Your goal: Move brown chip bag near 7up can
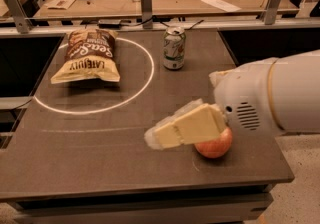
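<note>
The brown chip bag (89,57) lies flat at the back left of the dark table, inside a white circle line. The 7up can (174,48) stands upright at the back middle, to the right of the bag and apart from it. My gripper (155,137) reaches in from the right on a white arm (270,100), its cream-coloured fingers pointing left over the front middle of the table. It is well in front of both the bag and the can and holds nothing that I can see.
A red apple (215,145) sits at the front right, partly hidden behind the gripper. A white circle line (145,75) is drawn on the table top (75,153). A workbench with papers and small items stands behind metal posts at the back.
</note>
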Motion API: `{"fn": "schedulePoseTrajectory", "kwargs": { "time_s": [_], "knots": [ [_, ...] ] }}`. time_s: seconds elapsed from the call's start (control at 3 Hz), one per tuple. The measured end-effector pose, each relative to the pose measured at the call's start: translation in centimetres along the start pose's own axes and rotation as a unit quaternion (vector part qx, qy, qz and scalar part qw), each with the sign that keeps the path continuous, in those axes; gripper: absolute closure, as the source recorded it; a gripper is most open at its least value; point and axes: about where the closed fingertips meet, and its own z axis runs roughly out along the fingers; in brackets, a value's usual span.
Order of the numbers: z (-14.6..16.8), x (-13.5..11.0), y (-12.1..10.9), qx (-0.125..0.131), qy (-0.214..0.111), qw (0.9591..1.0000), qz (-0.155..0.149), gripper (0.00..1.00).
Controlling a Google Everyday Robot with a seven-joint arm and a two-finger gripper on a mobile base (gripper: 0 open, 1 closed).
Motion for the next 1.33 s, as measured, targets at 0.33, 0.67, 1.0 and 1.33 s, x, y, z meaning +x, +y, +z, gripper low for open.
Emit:
{"fn": "schedulePoseTrajectory", "kwargs": {
  "time_s": [0.33,0.67,1.0,1.33],
  "knots": [
    [2.4,0.3,4.1,-0.064,-0.026,0.9976,0.002,0.0],
    [4.7,0.1,7.1,-0.112,-0.061,0.9918,0.008,0.0],
    [7.3,-0.5,9.8,-0.135,-0.069,0.9884,-0.001,0.0],
    [10.4,-1.7,11.5,-0.102,-0.062,0.9925,-0.027,0.0]
  ]
}}
